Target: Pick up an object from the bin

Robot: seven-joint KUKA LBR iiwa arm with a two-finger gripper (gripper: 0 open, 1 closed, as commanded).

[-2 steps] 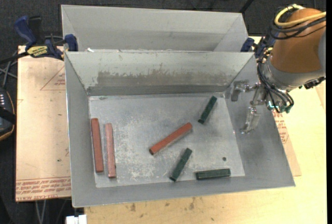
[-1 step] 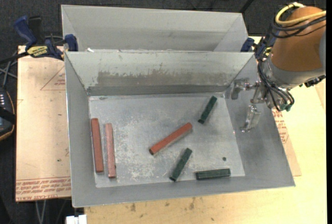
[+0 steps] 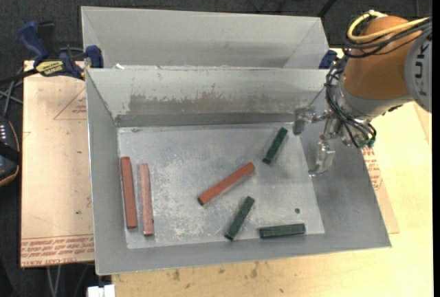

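My gripper [image 3: 311, 141] hangs over the bin's right side, close to the right wall. It is open, with nothing between its fingers. A short dark green bar [image 3: 275, 146] lies tilted just to its left, apart from it. Further left and lower, a red-brown bar [image 3: 226, 183] lies slantwise on the bin floor. Below that lie a second dark green bar [image 3: 239, 217], slanted, and a third dark green bar [image 3: 282, 230], flat near the front edge.
Two long red bars [image 3: 128, 192] [image 3: 146, 199] lie side by side along the bin's left wall. The arm with its orange cover reaches in over the right rim. Sloping walls ring the floor.
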